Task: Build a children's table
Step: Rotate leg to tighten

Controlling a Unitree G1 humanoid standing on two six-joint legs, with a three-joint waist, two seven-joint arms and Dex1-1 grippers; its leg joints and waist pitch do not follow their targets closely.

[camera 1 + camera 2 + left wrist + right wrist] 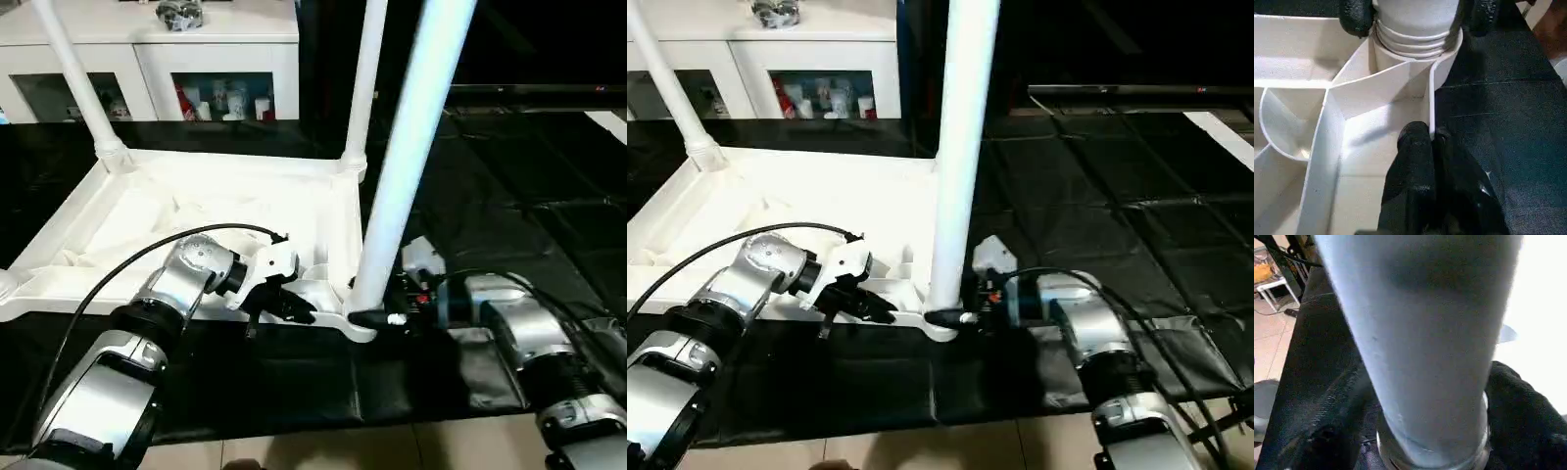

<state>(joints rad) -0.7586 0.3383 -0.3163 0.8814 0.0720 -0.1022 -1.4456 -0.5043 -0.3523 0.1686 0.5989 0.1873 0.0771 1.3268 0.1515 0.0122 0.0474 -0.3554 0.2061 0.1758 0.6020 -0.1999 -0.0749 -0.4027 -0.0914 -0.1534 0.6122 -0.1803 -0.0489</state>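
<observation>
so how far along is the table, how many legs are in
Done: three legs stand in corner sockets of the upturned table top: two far legs and the near leg.
In hand: the left tool is shut on the top's edge rib, and the right tool has a finger on either side of the near leg's base.
Left: the near-left corner lies at the picture's edge, so a fourth leg can't be confirmed.

Table top [323,211] and legs [416,137]: smooth, slightly glossy white plastic. Mat [509,206] lower right: matt black, quilted. Forearms [534,338]: brushed silver metal.
</observation>
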